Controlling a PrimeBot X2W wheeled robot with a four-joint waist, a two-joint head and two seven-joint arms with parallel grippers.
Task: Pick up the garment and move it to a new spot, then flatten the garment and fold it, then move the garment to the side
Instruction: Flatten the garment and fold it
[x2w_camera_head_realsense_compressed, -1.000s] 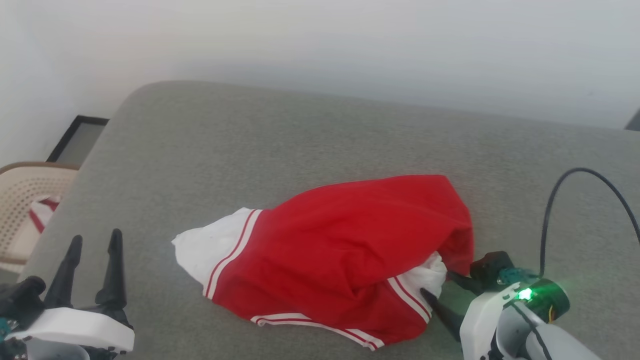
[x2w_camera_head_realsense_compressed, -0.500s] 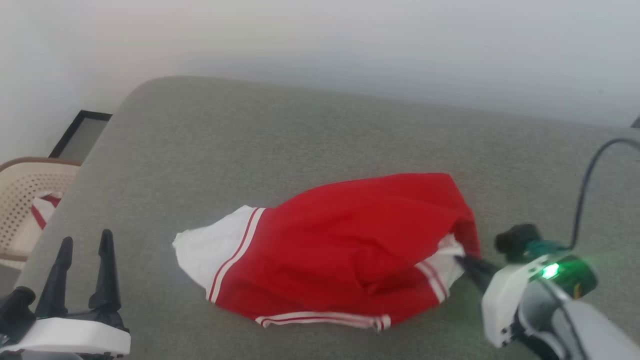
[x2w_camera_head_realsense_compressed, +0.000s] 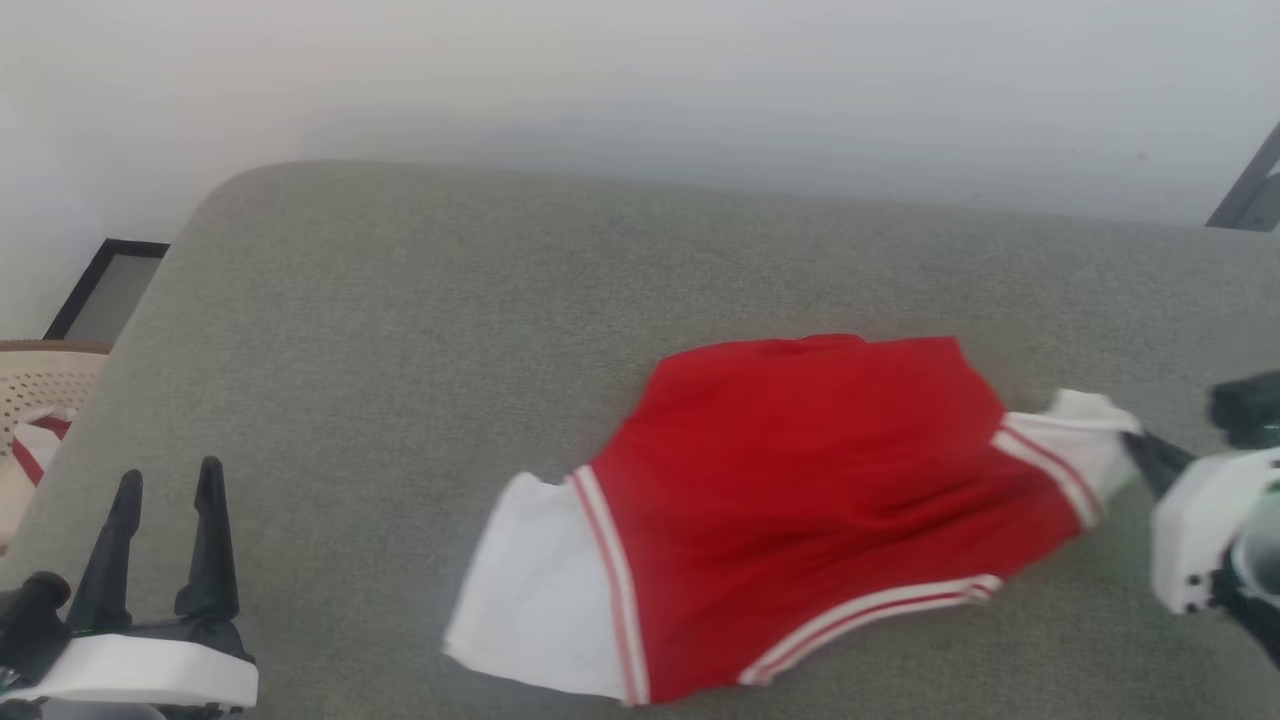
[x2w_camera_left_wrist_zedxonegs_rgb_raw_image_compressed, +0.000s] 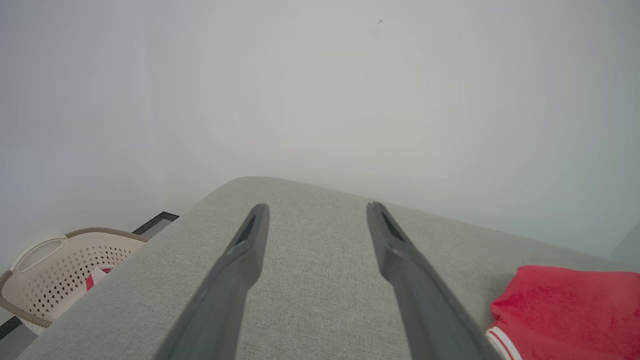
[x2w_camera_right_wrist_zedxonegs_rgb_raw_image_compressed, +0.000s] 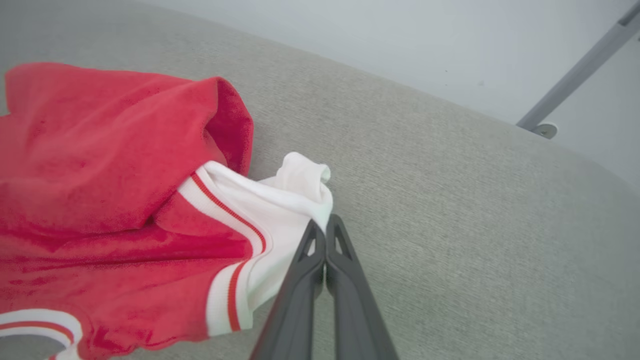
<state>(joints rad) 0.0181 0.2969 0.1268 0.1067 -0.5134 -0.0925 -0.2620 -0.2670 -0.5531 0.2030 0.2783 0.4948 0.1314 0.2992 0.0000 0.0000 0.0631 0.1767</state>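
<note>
Cloth looks soft, light, limp, so striped hems (x2w_camera_head_realsense_compressed: 870, 610) likely hold best; right gripper (x2w_camera_right_wrist_zedxonegs_rgb_raw_image_compressed: 325, 231) pinches the white sleeve (x2w_camera_right_wrist_zedxonegs_rgb_raw_image_compressed: 295, 200) of the red jersey (x2w_camera_head_realsense_compressed: 820, 480), left gripper (x2w_camera_head_realsense_compressed: 165, 490) spread, idle.

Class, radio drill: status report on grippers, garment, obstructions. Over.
Right gripper shut on garment, at white sleeve. Left gripper open, empty, over grey cushion. Garment rumpled, not folded. Basket off left edge, not in the way.

Red garment (x2w_camera_head_realsense_compressed: 820, 480) lies rumpled on the tabletop (x2w_camera_head_realsense_compressed: 400, 330), white stripe-trimmed sleeves toward 3 and 7 o'clock.
</note>
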